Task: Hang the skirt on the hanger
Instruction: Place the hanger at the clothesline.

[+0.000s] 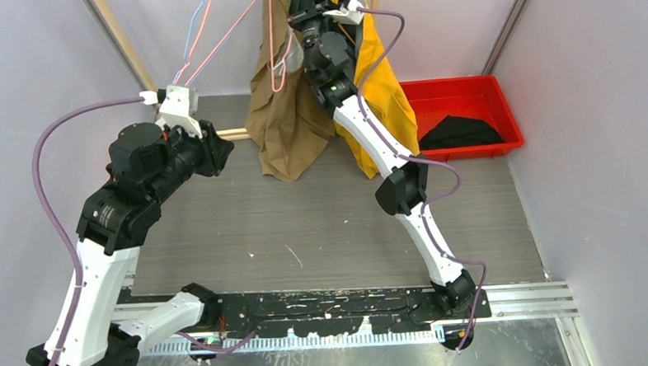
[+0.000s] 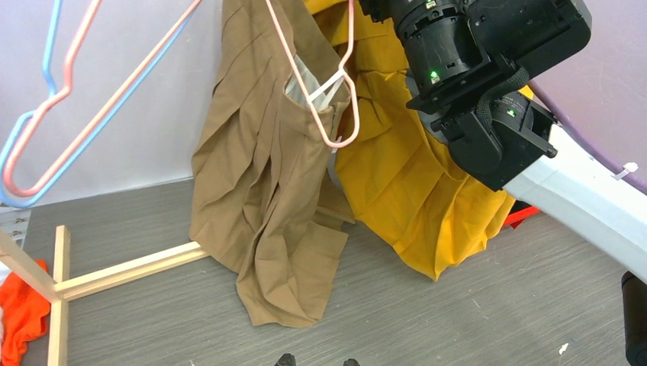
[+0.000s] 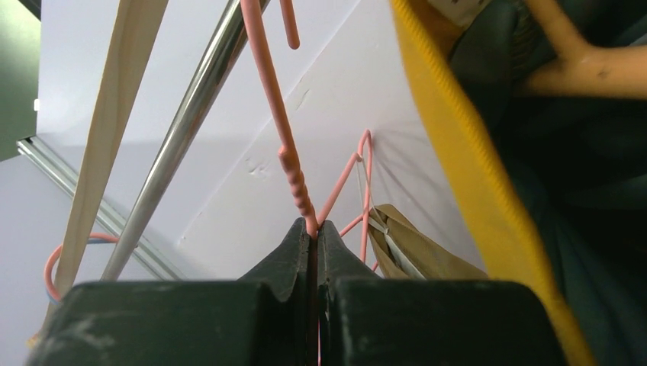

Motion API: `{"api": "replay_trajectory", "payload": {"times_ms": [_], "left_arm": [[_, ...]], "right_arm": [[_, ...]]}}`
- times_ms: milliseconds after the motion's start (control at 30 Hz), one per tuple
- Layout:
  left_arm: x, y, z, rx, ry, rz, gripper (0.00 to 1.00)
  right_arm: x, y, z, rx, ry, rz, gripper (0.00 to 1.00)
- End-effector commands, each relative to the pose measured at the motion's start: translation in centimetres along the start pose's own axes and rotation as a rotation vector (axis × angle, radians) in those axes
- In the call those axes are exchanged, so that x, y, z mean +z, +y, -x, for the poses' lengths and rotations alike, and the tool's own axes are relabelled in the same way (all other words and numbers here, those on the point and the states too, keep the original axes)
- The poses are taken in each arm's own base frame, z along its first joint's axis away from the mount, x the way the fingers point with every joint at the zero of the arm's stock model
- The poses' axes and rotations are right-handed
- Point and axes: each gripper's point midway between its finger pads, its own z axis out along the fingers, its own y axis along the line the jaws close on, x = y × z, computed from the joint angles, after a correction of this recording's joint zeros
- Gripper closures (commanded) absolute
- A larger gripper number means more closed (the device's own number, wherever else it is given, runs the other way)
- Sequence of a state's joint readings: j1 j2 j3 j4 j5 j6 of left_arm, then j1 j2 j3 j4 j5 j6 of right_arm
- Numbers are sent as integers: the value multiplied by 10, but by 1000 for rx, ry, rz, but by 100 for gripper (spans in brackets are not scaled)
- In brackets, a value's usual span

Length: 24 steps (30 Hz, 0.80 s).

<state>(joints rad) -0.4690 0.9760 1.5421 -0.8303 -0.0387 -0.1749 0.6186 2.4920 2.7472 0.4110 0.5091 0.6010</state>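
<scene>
At the far left a pair of empty hangers [image 2: 27,197], one pink and one blue, dangles against the back wall, with a wooden frame [image 2: 130,267] lying on the table [image 1: 322,224] below them and an orange cloth [image 2: 19,313] just beside it. The left gripper [image 2: 318,361] hovers high over the table, well apart from the clothes. Only its two tips show at the bottom of its own camera, set apart with nothing between them, so it looks released. Just left of centre hangs the tan pleated skirt [image 2: 259,191]. Its waistband is caught at one upper corner on the pink hanger [image 2: 355,114], while the rest sags and its hem hangs free above the table. The right gripper [image 3: 314,229] is raised high at the back and clenched on the twisted wire neck of that hanger, near a metal rail [image 3: 183,130]. Touching the skirt on its right is a yellow garment [image 2: 412,191], and further right a red bin [image 1: 452,84] holds a black cloth [image 1: 460,133]. The step in hand appears to be hanging the hanger with the skirt on the rail, which looks only half done. The next move probably calls for the right gripper to open and let go of the hanger.
</scene>
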Motion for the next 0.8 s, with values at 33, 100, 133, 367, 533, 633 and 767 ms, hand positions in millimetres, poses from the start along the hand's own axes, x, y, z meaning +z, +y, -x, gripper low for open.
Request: {"api": "replay_trajectory", "payload": {"times_ms": [33,100,133,367,533,633,767], "left_arm": [[-2,-5,12,-12,-59,-27,72],[-1,-5,11,-15,-55,-31,72],[0,-6,11,-17,-52,-32,72],[2,-2,8,-27,-45,-12,72],[-1,0,9,-31,-55,2,72],[-1,2,8,-31,-54,10,72],[-1,5,8,-28,-55,29,72]], "right_arm": [[-12,58,13,99,-17,122,99],[-14,59,7,93,-3,123,99],[-14,58,4,90,3,123,99],[-16,50,-8,52,61,121,75],[-19,59,-7,24,112,150,31],[-24,57,-14,9,154,154,30],[-32,61,-15,-16,213,181,21]]}}
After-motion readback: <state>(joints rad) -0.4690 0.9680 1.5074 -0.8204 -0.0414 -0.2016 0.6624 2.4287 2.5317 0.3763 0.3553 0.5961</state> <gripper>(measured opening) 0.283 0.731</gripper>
